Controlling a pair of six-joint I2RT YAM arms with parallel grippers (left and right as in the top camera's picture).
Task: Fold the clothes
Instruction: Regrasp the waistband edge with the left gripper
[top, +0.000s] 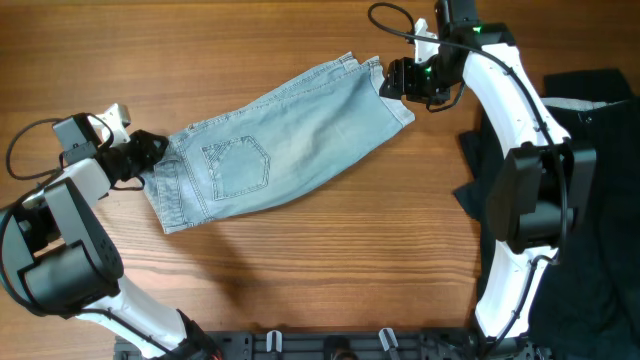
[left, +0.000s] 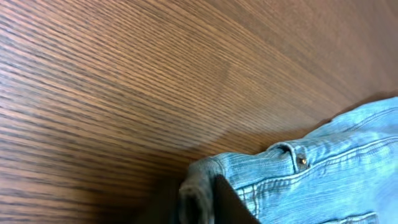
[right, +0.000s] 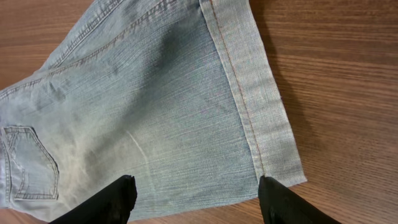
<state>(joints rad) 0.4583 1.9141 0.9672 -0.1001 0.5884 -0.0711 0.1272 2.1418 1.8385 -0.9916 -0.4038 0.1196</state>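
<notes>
The light blue denim shorts (top: 280, 135) lie folded in half lengthwise across the middle of the table, one back pocket facing up, waistband at the left and hemmed legs at the upper right. My left gripper (top: 150, 152) is shut on the waistband corner (left: 199, 186) at the left end. My right gripper (top: 392, 80) is open and empty, hovering just above the hemmed leg end (right: 255, 106), with both fingertips over the fabric.
Black garments (top: 590, 190) are piled along the right edge of the table, beside and behind my right arm. Bare wooden tabletop (top: 300, 270) lies in front of the shorts.
</notes>
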